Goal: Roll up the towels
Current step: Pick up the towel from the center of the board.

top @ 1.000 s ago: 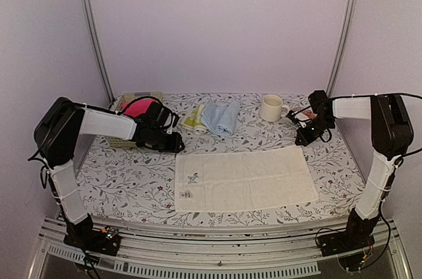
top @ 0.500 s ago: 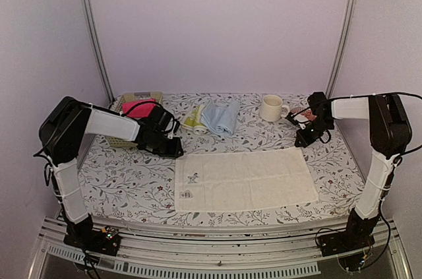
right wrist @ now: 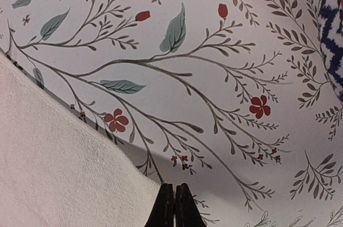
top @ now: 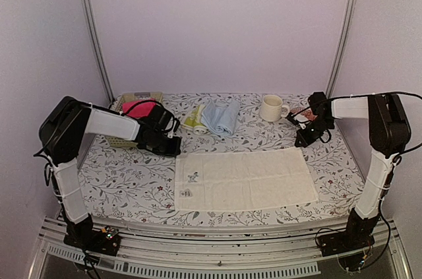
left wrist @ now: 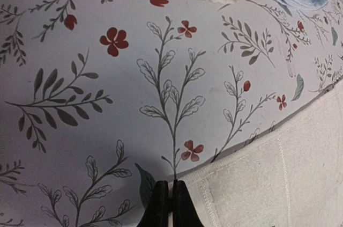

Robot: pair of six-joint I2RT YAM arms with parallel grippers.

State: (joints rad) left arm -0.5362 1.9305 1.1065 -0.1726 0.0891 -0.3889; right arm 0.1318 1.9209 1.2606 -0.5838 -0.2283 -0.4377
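Note:
A cream-white towel (top: 244,177) lies spread flat in the middle of the table. My left gripper (top: 178,150) is down at its far left corner. In the left wrist view the left gripper (left wrist: 171,188) is shut, and the corner of the cream-white towel (left wrist: 278,184) ends right at its tips. My right gripper (top: 301,142) is at the far right corner. There the right gripper (right wrist: 174,189) is shut too, with the cream-white towel (right wrist: 59,168) running in under its tips. A rolled light blue towel (top: 221,117) and a rolled pale yellow-green towel (top: 194,119) lie at the back. The hot pink towel (top: 140,108) is in the basket.
A pale green mesh basket (top: 120,139) stands at the back left behind my left arm. A cream mug (top: 271,107) stands at the back right. A small blue-and-white patterned thing (right wrist: 332,39) lies just beyond my right gripper.
My left gripper has slid a little towards the towel's far left corner and its jaws have closed there. The right arm and the towel have not moved.

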